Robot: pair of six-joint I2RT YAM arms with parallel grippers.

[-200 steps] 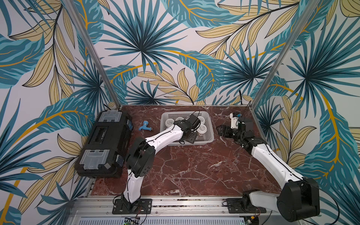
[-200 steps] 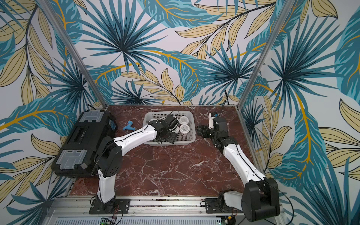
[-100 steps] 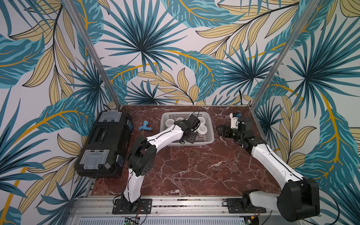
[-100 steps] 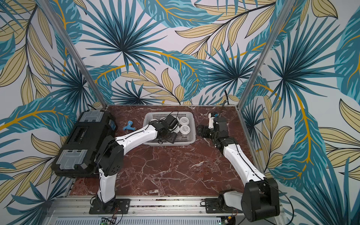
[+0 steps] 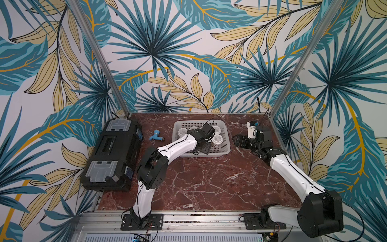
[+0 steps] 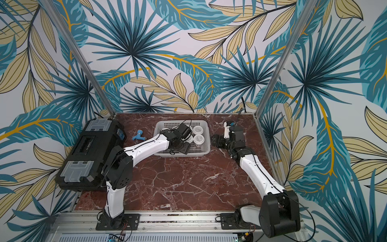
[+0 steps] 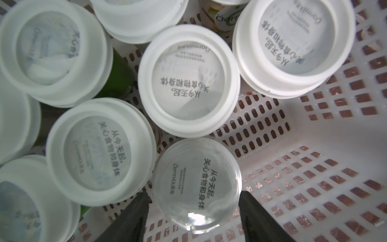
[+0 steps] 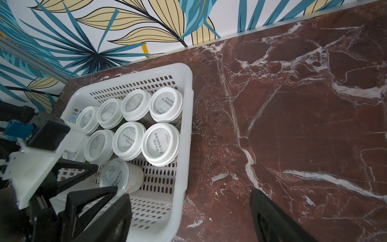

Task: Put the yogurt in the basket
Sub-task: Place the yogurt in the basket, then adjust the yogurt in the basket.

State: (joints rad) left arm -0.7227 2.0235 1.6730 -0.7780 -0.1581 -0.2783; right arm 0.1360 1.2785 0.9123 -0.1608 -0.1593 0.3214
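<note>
The pale perforated basket stands at the back of the table with several white-lidded yogurt cups packed upright in its far half. My left gripper reaches down inside the basket. Its dark fingers stand either side of one yogurt cup with a clear lid, with a small gap showing, so it is open. My right gripper hangs open and empty just right of the basket.
A large black toolbox lies along the left edge. A small blue fitting rests between it and the basket. Patterned walls close the back and both sides. Red marble tabletop spreads in front.
The left gripper's jaws have spread apart around the clear-lidded cup inside the basket. The right arm has not moved.
</note>
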